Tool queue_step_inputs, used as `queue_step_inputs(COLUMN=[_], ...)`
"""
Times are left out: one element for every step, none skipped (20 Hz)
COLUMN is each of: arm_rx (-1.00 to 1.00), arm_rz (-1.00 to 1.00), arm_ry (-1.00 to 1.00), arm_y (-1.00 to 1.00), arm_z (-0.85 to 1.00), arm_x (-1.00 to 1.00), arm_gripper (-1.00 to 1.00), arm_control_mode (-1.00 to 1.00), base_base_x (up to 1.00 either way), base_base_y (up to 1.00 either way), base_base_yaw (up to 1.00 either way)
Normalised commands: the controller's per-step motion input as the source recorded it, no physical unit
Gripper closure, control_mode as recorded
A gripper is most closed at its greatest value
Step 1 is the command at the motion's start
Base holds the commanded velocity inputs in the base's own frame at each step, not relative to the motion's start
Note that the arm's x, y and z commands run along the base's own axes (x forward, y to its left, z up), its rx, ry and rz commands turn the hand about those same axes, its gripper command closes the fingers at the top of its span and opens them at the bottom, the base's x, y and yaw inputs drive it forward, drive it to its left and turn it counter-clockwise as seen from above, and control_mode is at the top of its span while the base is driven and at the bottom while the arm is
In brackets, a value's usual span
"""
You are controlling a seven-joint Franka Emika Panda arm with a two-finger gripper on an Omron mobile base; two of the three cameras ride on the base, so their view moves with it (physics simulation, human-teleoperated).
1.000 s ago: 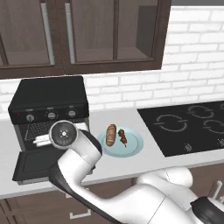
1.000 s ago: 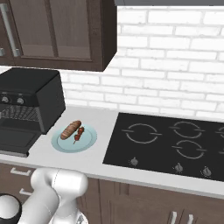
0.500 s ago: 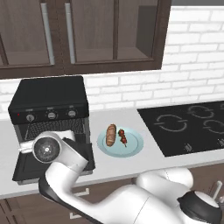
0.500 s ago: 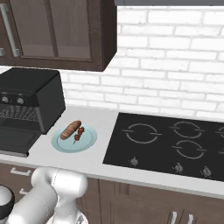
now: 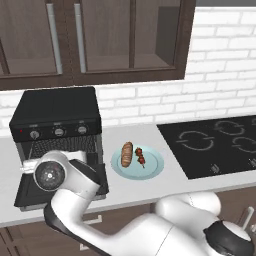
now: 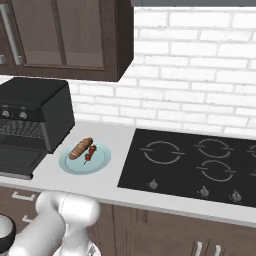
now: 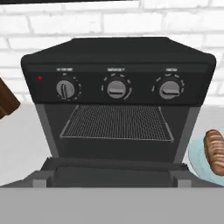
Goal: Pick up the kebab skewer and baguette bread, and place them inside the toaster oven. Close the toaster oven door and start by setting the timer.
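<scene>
The gripper's fingers are spread wide with nothing between them; their tips cannot be made out in the hand view. That view faces the black boxy toaster oven (image 7: 118,87) head-on: three small grey knobs in a row under its top edge, a tiny red light at the left end of the row, and a wire rack inside the open cavity. The black flat toaster oven door (image 7: 113,175) hangs folded down toward the camera, its lower part cut off. In the left base view the white arm's rounded joint covers most of that door (image 5: 25,187) and part of the oven's (image 5: 56,112) mouth. To the right of the oven, about halfway back on the pale counter (image 6: 107,132), sits a pale blue round plate (image 5: 152,167). On it lie the small golden-brown baguette bread (image 5: 127,153) and, just beside it on the right, the short kebab skewer (image 5: 140,157) with dark red and brown chunks, too small to see clearly. Farther right is a flat black cooktop (image 6: 195,162).
</scene>
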Motion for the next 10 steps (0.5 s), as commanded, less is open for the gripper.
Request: queue_step_inputs(arm_rx=[0.18,0.22,0.23,0.16,0.1,0.06,0.0,0.0,0.0,0.0], arm_rz=[-0.05,-0.05,-0.02,0.0,0.0,0.0,0.0,0.0,0.0,-0.01], arm_ry=[-0.06,-0.05,-0.04,-0.03,0.0,0.0,-0.04,-0.06,-0.05,-0.03], arm_y=[-0.91,-0.96,-1.0,-0.97,-0.92,-0.74,-0.46,-0.15,0.0,0.08], arm_z=[-0.25,-0.22,-0.24,-0.24,-0.2,-0.26,-0.48,-0.56,-0.52,-0.48], arm_x=[0.36,0.39,0.31,0.25,0.24,0.26,0.19,0.16,0.19,0.21], arm_gripper=[-1.0,-1.0,-1.0,-1.0,-1.0,-1.0,-1.0,-1.0,-1.0,-1.0], arm_control_mode=[-1.0,-1.0,-1.0,-1.0,-1.0,-1.0,-1.0,-1.0,-1.0,-1.0], base_base_x=[0.0,0.0,0.0,0.0,0.0,0.0,0.0,0.0,0.0,0.0], base_base_y=[0.0,0.0,0.0,0.0,0.0,0.0,0.0,0.0,0.0,0.0], base_base_yaw=[0.0,0.0,0.0,0.0,0.0,0.0,0.0,0.0,0.0,0.0])
